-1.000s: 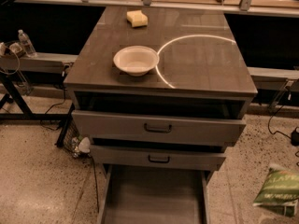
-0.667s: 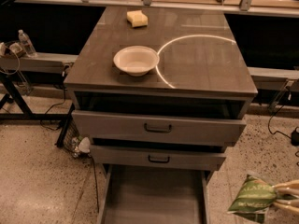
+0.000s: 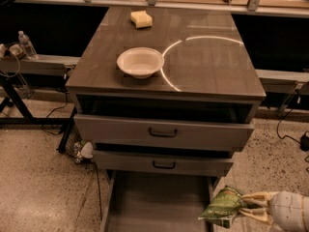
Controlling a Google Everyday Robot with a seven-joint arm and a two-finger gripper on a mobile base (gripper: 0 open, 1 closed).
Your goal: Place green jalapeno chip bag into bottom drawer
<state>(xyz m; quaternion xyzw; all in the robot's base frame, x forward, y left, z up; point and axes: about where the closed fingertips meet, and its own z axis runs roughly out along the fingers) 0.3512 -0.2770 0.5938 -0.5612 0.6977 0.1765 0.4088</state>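
The green jalapeno chip bag (image 3: pixel 223 207) is a crinkly green foil bag at the lower right, hanging over the right wall of the bottom drawer (image 3: pixel 154 202). My gripper (image 3: pixel 247 206) reaches in from the right edge, its pale fingers (image 3: pixel 258 197) shut on the bag's right end. The bottom drawer is pulled out, showing a flat grey floor with nothing visible on it. The bag is held above the drawer's right rim, not resting on the floor inside.
Two upper drawers (image 3: pixel 163 132) with dark handles are partly pulled out above. A white bowl (image 3: pixel 140 62) and a yellow sponge (image 3: pixel 141 18) sit on the cabinet top (image 3: pixel 207 66). Cables and a bottle (image 3: pixel 26 43) lie at left; a cable (image 3: pixel 289 129) at right.
My gripper has carried the bag leftward from the right edge of view toward the open bottom drawer; the bag now overlaps the drawer's right wall.
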